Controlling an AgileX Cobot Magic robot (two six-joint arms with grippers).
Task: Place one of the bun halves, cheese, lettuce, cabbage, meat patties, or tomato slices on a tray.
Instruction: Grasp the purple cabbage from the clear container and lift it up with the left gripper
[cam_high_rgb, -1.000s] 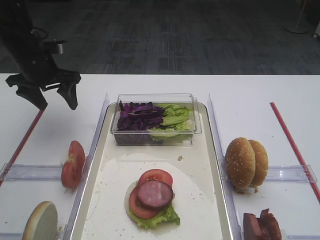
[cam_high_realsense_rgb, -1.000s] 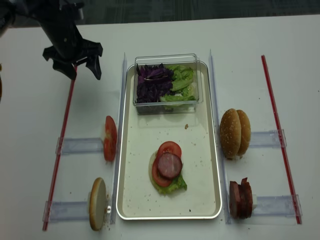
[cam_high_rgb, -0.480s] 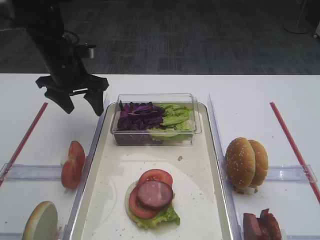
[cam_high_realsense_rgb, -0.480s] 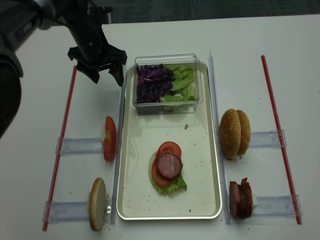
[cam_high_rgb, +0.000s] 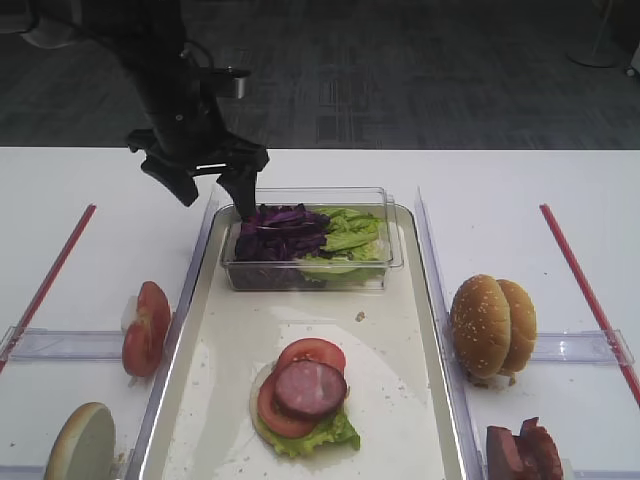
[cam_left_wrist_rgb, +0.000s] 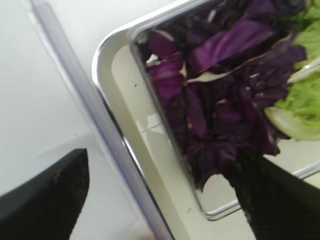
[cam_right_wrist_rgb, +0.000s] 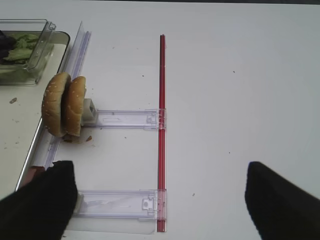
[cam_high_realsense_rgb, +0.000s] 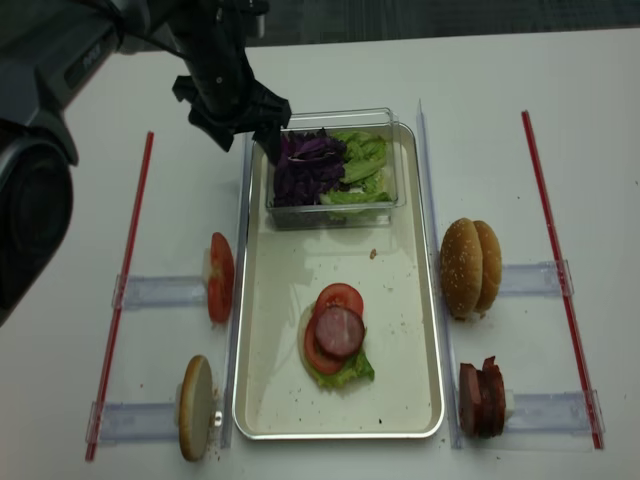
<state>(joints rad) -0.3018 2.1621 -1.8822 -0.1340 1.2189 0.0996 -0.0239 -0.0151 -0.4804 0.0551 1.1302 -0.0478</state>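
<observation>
My left gripper (cam_high_rgb: 213, 195) (cam_high_realsense_rgb: 245, 140) (cam_left_wrist_rgb: 160, 200) hangs open over the back left corner of the tray (cam_high_rgb: 230, 350) (cam_high_realsense_rgb: 270, 290) (cam_left_wrist_rgb: 107, 55), one finger above the purple cabbage (cam_high_rgb: 280, 230) (cam_high_realsense_rgb: 305, 165) (cam_left_wrist_rgb: 215, 100). Green lettuce (cam_high_rgb: 350, 230) (cam_high_realsense_rgb: 362, 160) lies beside it in the same clear box (cam_high_rgb: 310, 193). On the tray floor sits a stack of tomato and meat patty (cam_high_rgb: 305, 390) (cam_high_realsense_rgb: 338, 332). Bun halves (cam_high_rgb: 492, 327) (cam_right_wrist_rgb: 65, 105) stand on the right, tomato slices (cam_high_rgb: 147, 328) on the left. My right gripper (cam_right_wrist_rgb: 160, 200) is open and holds nothing. Cheese is out of view.
Meat patties (cam_high_rgb: 525, 452) (cam_high_realsense_rgb: 480, 397) stand at the front right and a lone bun half (cam_high_rgb: 80, 445) (cam_high_realsense_rgb: 196, 407) at the front left, on clear plastic rails (cam_right_wrist_rgb: 125, 119). Red strips (cam_high_rgb: 590, 290) (cam_high_realsense_rgb: 125, 280) run along both sides of the white table.
My left gripper has swung right from the table's far left edge to the clear box's back left corner, staying open. The food has not moved.
</observation>
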